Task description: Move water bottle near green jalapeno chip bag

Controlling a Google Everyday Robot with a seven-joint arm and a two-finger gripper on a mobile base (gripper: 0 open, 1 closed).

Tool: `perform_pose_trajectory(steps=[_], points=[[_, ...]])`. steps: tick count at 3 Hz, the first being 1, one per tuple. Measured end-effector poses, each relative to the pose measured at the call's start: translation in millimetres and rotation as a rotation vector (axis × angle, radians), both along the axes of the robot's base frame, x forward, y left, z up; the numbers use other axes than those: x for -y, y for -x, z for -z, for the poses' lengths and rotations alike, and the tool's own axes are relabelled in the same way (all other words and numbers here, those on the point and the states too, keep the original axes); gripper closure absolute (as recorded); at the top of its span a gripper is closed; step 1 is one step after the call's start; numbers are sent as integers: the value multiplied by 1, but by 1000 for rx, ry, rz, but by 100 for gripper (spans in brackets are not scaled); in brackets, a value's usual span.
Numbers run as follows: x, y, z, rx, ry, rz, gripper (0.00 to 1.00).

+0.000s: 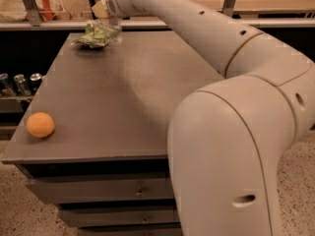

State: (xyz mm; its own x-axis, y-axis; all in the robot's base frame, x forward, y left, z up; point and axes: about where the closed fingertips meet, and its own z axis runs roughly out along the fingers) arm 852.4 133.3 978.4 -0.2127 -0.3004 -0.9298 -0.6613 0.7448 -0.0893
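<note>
Camera view. Big white arm bent up from the bottom right, then stretched long to the far left corner of the worktop [123,92]. Gripper [104,11] at its tip. Cannot tell if spread or pinching. Water bottle [116,29] right at the gripper, standing up. Green jalapeno chip bag [96,35] just below the gripper, next to the bottle. Orange ball [40,124] far away, near the front left edge.

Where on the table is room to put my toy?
The middle of the table is bare, between the orange at the near left and the bag. Crowded: far left corner, with bag, bottle and gripper.
</note>
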Motion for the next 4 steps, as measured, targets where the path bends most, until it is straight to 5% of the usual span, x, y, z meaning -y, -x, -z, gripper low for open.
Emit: perform_pose_trajectory(steps=[2,4], points=[[-5,-15,24,-28,-12,22,100],[-7,-22,39,-30,-32,32,59]])
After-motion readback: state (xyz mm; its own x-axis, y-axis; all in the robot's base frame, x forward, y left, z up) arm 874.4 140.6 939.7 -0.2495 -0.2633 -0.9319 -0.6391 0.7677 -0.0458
